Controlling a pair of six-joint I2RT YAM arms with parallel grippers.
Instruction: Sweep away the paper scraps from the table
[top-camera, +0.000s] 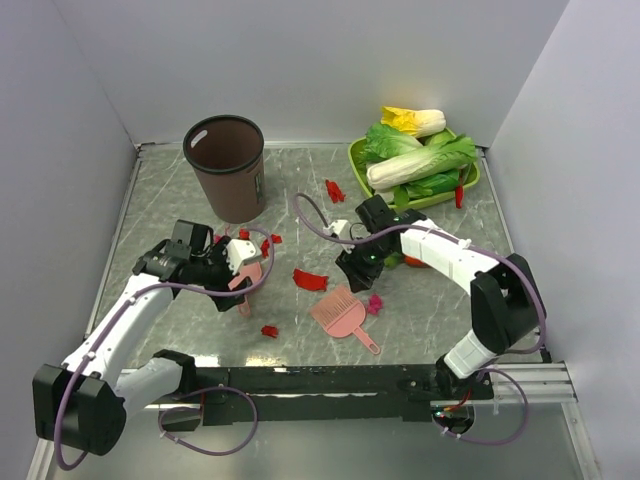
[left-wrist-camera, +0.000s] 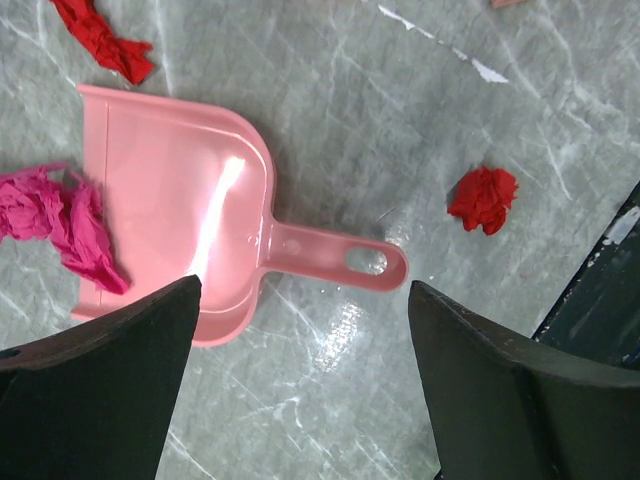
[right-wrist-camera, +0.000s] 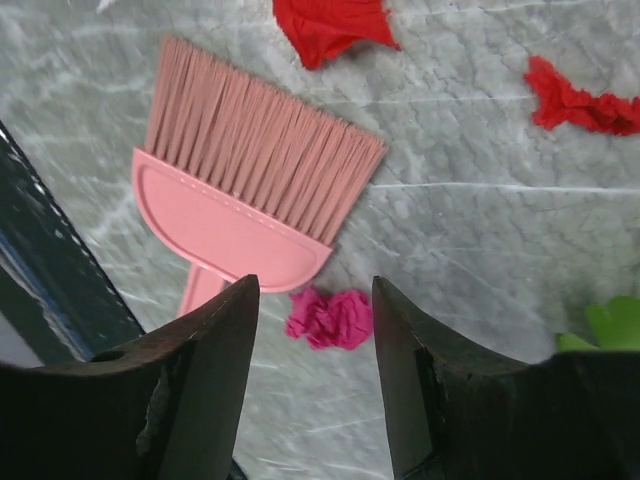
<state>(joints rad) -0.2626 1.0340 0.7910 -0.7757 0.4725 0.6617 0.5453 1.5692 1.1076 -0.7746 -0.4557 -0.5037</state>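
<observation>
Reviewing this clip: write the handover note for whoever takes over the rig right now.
The left gripper is open and empty, above the pink dustpan handle.
The right gripper is open and empty, above the pink brush.
Both tools lie flat on the table, not yet grasped.
The paper scraps are scattered; a magenta scrap sits at the dustpan's mouth.
Done: apparently nothing.
Left: grasp both tools and sweep up the scraps.

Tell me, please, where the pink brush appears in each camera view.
Top external: brush at lower centre.
Left wrist: not in it.
Right wrist: brush at upper left, bristles upward.
Shared landmark: the magenta paper scrap beside the brush head, in both those views.
</observation>
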